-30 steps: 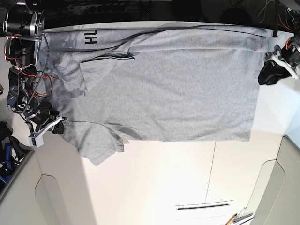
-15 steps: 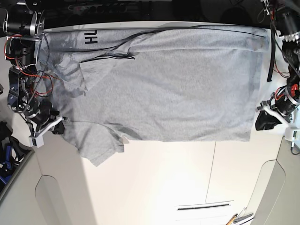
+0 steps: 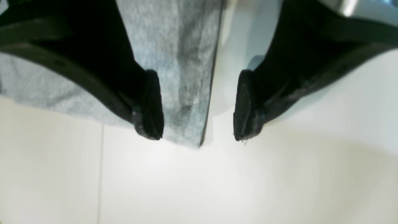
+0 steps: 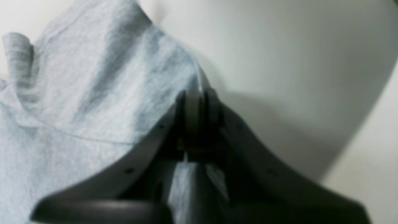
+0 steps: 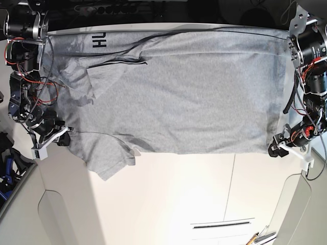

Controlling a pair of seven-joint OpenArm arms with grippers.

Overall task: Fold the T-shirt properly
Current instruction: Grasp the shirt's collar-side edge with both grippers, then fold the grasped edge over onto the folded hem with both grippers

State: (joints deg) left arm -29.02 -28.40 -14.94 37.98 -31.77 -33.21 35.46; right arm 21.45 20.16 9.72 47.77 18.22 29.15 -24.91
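The light grey T-shirt [image 5: 179, 97] lies spread on the white table [image 5: 179, 199], with black lettering [image 5: 99, 40] at its far left corner. My left gripper [image 5: 276, 144] is open at the shirt's near right corner. In the left wrist view the left gripper [image 3: 198, 124] straddles the shirt's hem edge [image 3: 183, 62], one finger [image 3: 150, 105] over the cloth and the other over bare table. My right gripper [image 5: 64, 138] is shut on the shirt's left edge. In the right wrist view the right gripper [image 4: 195, 101] pinches a raised fold of grey cloth [image 4: 93, 93].
A sleeve [image 5: 110, 161] sticks out toward the near side at the lower left. A seam [image 5: 231, 184] runs across the table. A slotted strip [image 5: 222, 223] and a small tool [image 5: 260, 237] lie near the front edge. Grey curved panels [image 5: 294, 214] flank the table's corners.
My left arm has moved down the shirt's right edge, from beside its upper-middle part to its near right corner. The right gripper has stayed shut on the left edge.
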